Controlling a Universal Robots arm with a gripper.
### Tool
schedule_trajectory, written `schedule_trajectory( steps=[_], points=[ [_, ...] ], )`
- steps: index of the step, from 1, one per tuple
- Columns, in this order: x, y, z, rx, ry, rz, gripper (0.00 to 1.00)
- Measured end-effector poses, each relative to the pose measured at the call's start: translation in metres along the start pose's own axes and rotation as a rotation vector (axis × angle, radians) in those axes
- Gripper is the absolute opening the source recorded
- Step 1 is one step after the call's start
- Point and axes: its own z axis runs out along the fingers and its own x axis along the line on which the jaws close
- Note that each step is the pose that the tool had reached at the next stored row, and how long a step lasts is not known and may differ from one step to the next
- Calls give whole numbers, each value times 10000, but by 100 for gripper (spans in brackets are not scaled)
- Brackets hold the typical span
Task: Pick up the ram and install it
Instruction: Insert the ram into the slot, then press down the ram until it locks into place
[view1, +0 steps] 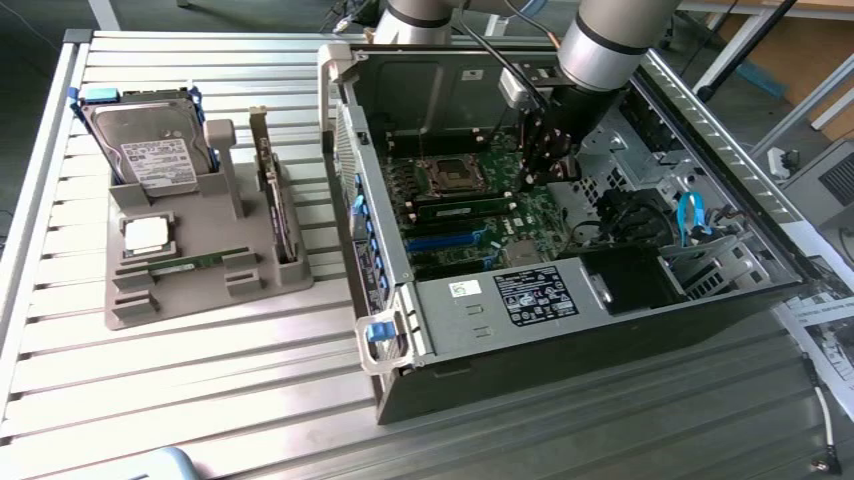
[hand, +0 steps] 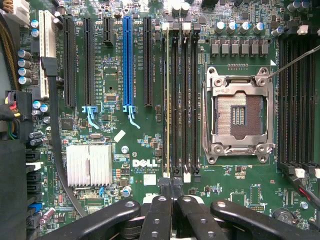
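A ram (hand: 167, 100) stands edge-on in one of the black memory slots beside the empty processor socket (hand: 237, 115). In the exterior view it is a green strip (view1: 461, 210) on the motherboard. My gripper (hand: 170, 186) is shut, its fingertips pressed together with nothing between them, right over one end of that slot. From outside, the gripper (view1: 543, 165) reaches down into the open computer case (view1: 534, 300). Another green ram stick (view1: 187, 264) lies in the grey holder (view1: 200, 300) on the exterior view's left.
The holder also carries a hard drive (view1: 154, 140), a silver processor chip (view1: 147, 235) and an upright expansion card (view1: 274, 190). Around the slots are a blue card slot (hand: 128, 60), a finned heat sink (hand: 89, 165), cables and the case walls.
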Motion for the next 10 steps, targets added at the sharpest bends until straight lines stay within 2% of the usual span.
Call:
schedule_trajectory(
  steps=[10],
  points=[
    [0,17,5,0,-2,0,11]
  ],
)
